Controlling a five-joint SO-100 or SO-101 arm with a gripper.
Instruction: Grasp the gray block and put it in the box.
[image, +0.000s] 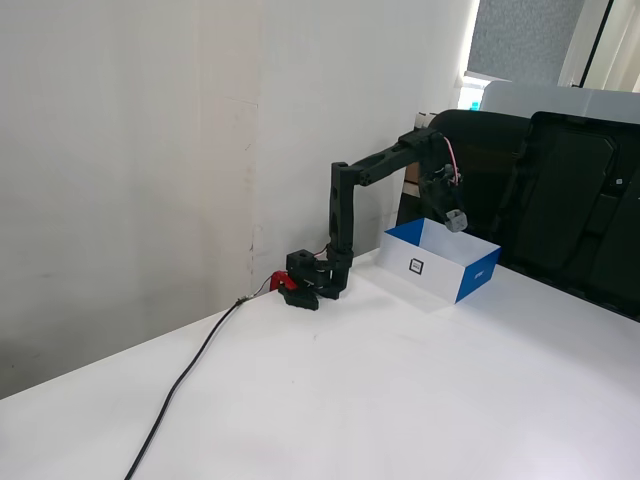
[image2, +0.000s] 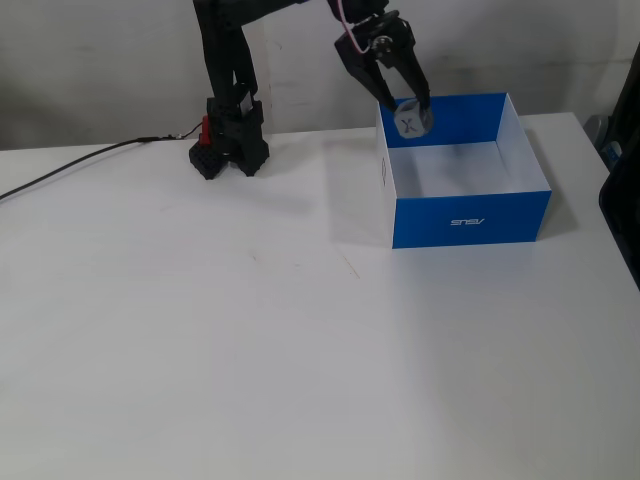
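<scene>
Jaws (image2: 409, 112) clenched on the gray block (image2: 412, 120), gripping it between the two black fingers (image2: 388, 92), dark X mark facing outward. Block held in the air above the box (image2: 468, 217), over the left rear part of the white interior in a fixed view, not touching the walls or floor. In the other fixed view, the same jaws (image: 452, 219) hanging just over the box (image: 471, 280), block (image: 456, 221) showing as a small gray blob at the tip. Arm (image: 372, 172) stretched out from its base (image2: 228, 152) near the wall, elbow raised high. Box resting on the white tabletop (image2: 300, 350), blue sides outward. Black cable (image: 185, 385) trailing across the tabletop from the base. Dark chairs (image: 570, 210) behind the box.
</scene>
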